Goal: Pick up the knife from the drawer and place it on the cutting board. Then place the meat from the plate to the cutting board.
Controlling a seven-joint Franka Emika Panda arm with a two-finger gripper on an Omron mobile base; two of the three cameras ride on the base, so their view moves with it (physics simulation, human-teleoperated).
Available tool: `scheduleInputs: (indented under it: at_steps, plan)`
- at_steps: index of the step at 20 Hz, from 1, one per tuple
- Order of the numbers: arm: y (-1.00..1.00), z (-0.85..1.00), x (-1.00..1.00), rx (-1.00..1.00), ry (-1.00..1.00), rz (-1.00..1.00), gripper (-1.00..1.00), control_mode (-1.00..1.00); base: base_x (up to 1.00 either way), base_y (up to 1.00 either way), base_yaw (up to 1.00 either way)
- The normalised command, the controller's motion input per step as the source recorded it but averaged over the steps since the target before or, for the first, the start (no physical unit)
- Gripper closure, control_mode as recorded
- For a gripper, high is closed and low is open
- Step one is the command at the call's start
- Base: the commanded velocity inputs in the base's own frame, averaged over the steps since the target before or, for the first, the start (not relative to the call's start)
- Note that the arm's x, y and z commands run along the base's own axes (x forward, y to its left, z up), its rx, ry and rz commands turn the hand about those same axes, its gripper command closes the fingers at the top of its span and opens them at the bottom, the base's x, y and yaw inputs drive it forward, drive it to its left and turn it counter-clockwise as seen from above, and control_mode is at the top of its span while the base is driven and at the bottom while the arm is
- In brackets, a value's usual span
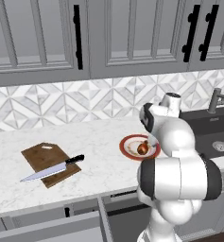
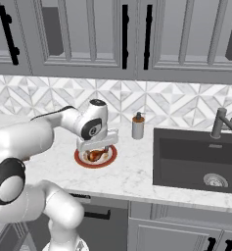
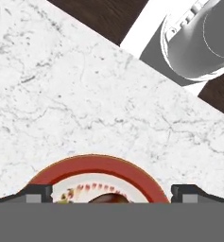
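Observation:
The knife [image 1: 51, 169] lies across the dark brown cutting board [image 1: 48, 160] on the counter's left, black handle toward the right. The white plate [image 1: 132, 142] with its red-orange rim sits right of the board, and the reddish-brown meat [image 1: 142, 149] rests on it. My gripper [image 2: 96, 149] hangs just above the plate [image 2: 110, 156], pointing down at the meat [image 2: 94, 156]. In the hand view the gripper [image 3: 111, 194] is open, its fingertips [image 3: 38, 193] wide apart on either side of the meat [image 3: 108, 199], over the plate [image 3: 94, 165]. The drawer [image 1: 52, 229] stands pulled open below the counter's front edge.
A soap dispenser [image 2: 138, 126] stands behind the plate near the backsplash. The dark sink [image 2: 196, 157] with its faucet [image 2: 221, 122] lies to the right. Grey upper cabinets [image 1: 47, 38] hang over the marble counter [image 1: 99, 137].

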Motion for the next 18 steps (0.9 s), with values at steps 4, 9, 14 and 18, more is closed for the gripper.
scheduleInputs:
  at_steps: [4,9,14,18]
  plan:
    - [0.49,0.02,0.68,0.01,0.22,-0.49,-1.0,-1.0,0.0,0.0,0.0]
    - [0.0,0.05,0.0,0.0,-0.02,0.14,-1.0,-1.0,0.0,0.0,0.0]
    - [0.0,0.29,-0.02,0.0,-0.14,0.76,-1.0,-1.0,0.0,0.0,0.0]
    - [0.0,0.11,-0.01,-0.01,-0.02,0.88,-1.0,-1.0,0.0,0.0,0.0]
